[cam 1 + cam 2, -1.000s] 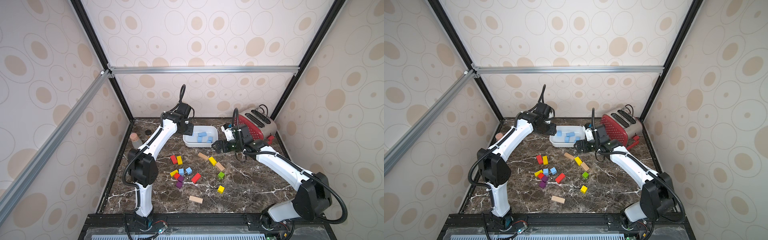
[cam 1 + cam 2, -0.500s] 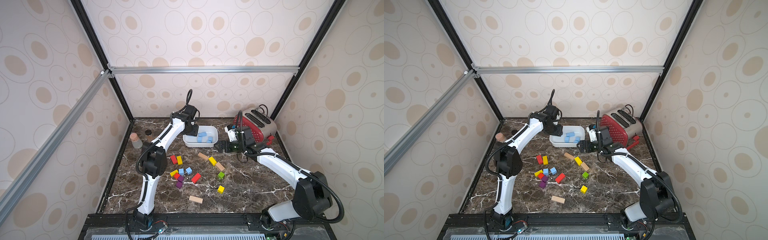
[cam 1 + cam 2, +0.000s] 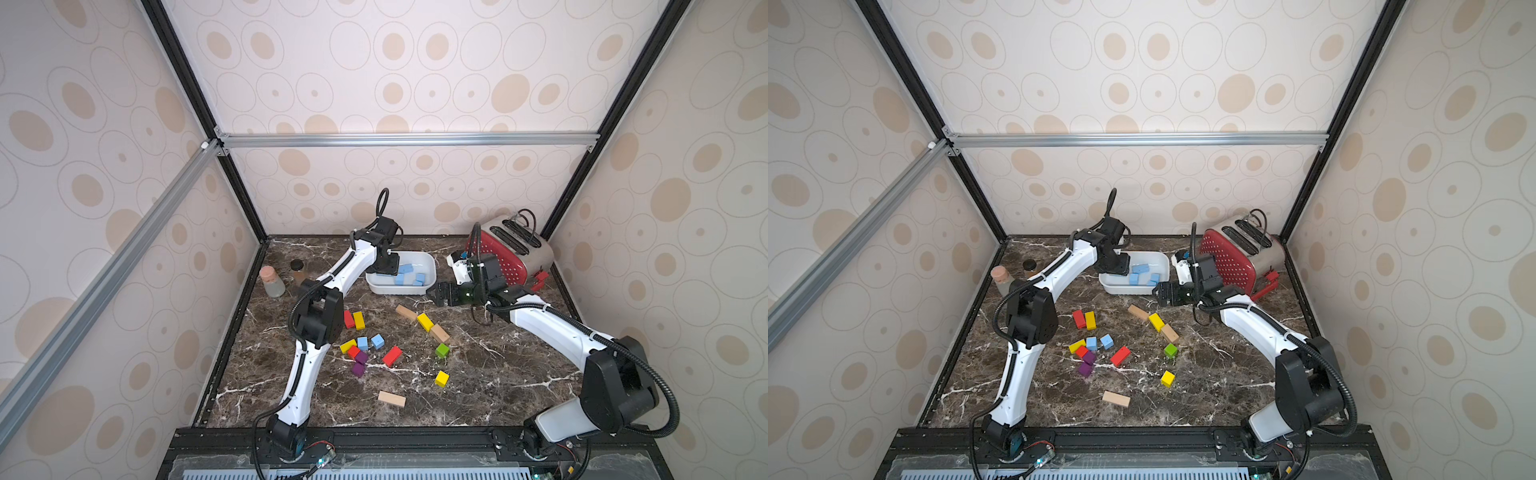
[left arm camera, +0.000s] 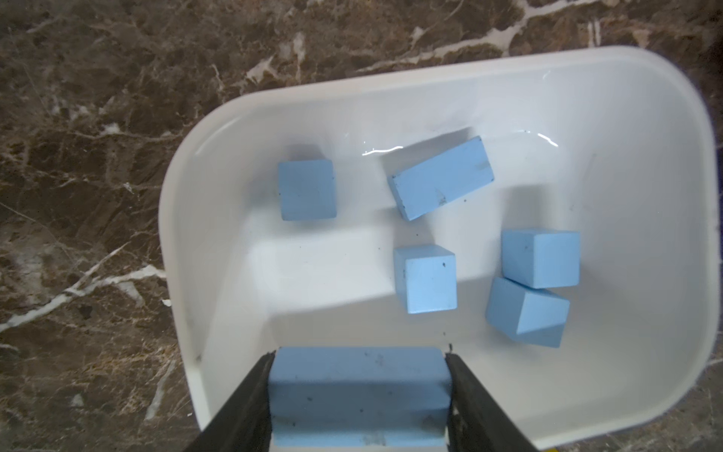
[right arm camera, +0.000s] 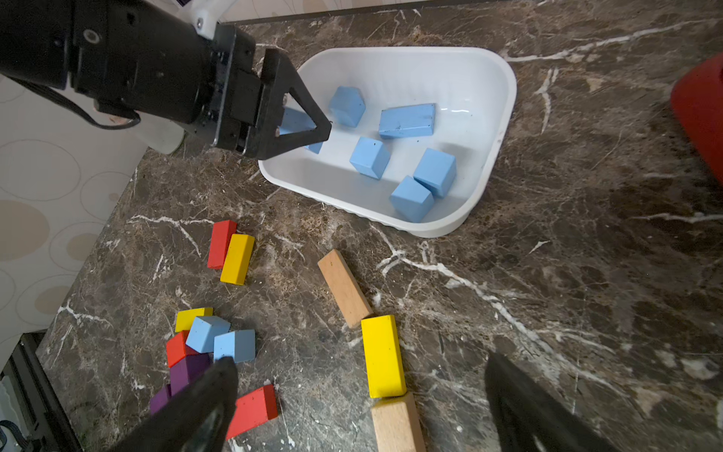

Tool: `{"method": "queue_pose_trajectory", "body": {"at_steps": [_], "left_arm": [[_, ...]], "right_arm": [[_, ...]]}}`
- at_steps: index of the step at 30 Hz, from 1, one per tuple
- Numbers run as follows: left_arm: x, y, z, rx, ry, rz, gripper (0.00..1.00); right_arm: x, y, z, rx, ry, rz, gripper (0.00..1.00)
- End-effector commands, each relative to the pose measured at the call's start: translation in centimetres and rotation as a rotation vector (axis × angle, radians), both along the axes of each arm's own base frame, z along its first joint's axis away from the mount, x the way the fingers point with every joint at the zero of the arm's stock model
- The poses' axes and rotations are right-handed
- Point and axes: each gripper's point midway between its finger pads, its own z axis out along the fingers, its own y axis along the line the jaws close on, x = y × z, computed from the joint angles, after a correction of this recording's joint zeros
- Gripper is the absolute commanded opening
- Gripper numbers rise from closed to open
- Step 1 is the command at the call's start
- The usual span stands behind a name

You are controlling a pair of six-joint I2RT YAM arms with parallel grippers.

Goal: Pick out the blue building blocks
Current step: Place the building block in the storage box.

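Marble table (image 3: pixel 478 374), drop-off step I'd say: left gripper (image 4: pixel 360 356) pinches a blue bar (image 4: pixel 358 395) over the white tray (image 4: pixel 665 195), just needs releasing. Meanwhile right gripper (image 5: pixel 360 362) is spread and empty; two blue cubes (image 5: pixel 205 332) to go.

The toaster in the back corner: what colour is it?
The toaster has red dotted sides and a silver top, clearest in a top view.

Two matching robot arms: the left arm (image 3: pixel 351 266) and right arm (image 3: pixel 552 328) have glossy white shells between bulky black joints, with ribbed black cables (image 3: pixel 675 411) alongside (thinner wires too). The left gripper (image 4: pixel 360 356) is matte black, its fingers (image 5: pixel 301 137) hollow triangles.
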Motion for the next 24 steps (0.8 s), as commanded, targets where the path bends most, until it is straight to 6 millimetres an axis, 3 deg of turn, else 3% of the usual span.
{"method": "queue_pose_trajectory", "body": {"at_steps": [1,24], "left_arm": [[1.3,-0.5,0.3,-0.001,-0.038,0.020,0.00],[2.9,1.5,-5.1,0.156,-0.036,0.060,0.00]], "right_arm": [[0.3,0.2,-0.3,-0.005,-0.001,0.021,1.00],[1.3,0.8,-0.8,0.003,0.011,0.030,1.00]]}}
